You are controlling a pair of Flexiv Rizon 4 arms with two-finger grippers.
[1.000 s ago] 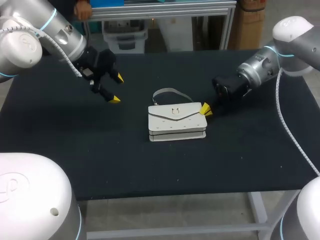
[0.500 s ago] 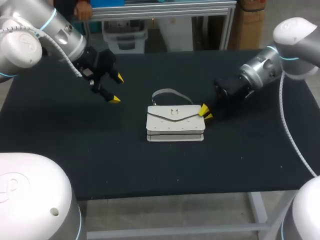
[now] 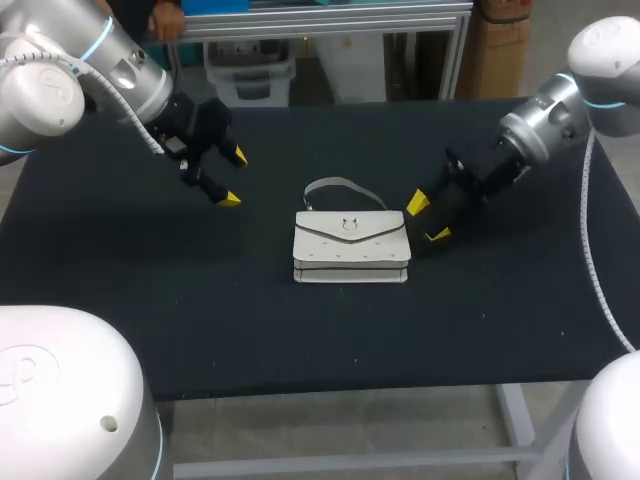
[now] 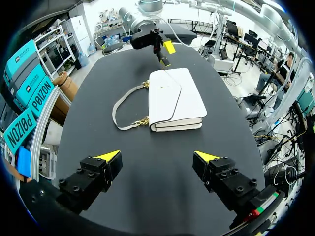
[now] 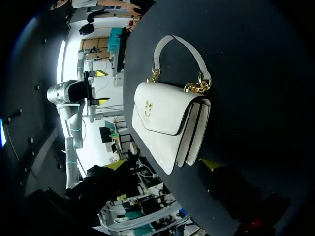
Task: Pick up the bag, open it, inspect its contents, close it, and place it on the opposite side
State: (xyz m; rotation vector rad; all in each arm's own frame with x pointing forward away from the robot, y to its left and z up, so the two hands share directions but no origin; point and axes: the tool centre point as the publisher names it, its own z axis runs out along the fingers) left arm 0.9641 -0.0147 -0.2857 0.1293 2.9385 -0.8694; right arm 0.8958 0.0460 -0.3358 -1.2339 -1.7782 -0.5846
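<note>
A white bag (image 3: pixel 350 245) lies flat near the middle of a black table (image 3: pixel 150 320). Its flap is closed and its strap (image 3: pixel 340 185) curls on the far side. The right hand (image 3: pixel 428 219) sits just beside the bag's right end, spread wide and empty. The left hand (image 3: pixel 233 177) hangs well apart at the far left, also released, holding nothing.

1 bag (image 3: pixel 350 245), 2 grippers (image 3: pixel 235 178) (image 3: pixel 428 219).

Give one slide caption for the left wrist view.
White bag lying ahead of the open left gripper, with the right gripper beyond it.
</note>
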